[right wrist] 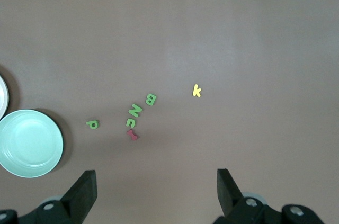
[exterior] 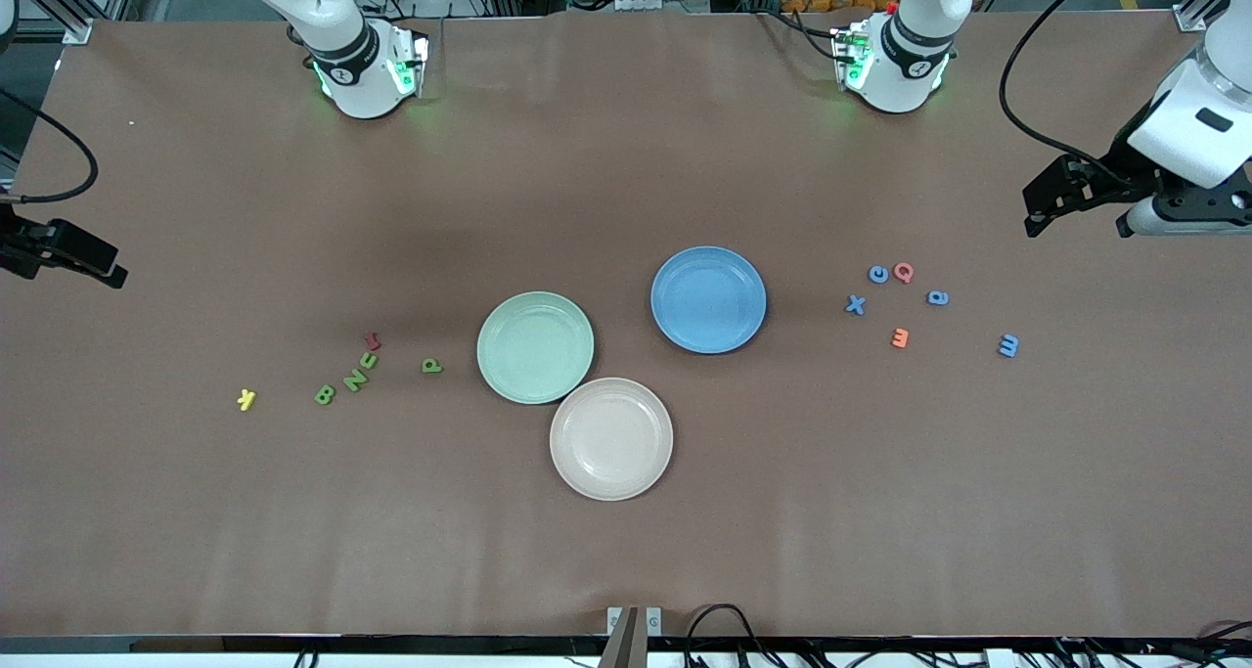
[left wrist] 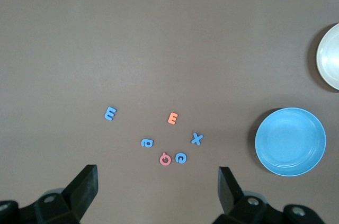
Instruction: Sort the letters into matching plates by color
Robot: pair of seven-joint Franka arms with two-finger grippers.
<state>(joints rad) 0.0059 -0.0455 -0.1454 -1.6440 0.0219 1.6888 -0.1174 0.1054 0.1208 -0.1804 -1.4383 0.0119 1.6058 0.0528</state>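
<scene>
Blue foam letters [left wrist: 148, 143] on table below my left gripper [left wrist: 158, 188], green foam letters [right wrist: 135, 110] below my right gripper [right wrist: 157, 189]; both spread apart, empty.

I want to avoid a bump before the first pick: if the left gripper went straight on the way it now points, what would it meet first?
Probably bare table. The open left gripper points down at the blue letters; the pink letter lies nearest its line, though depth is unclear.
</scene>
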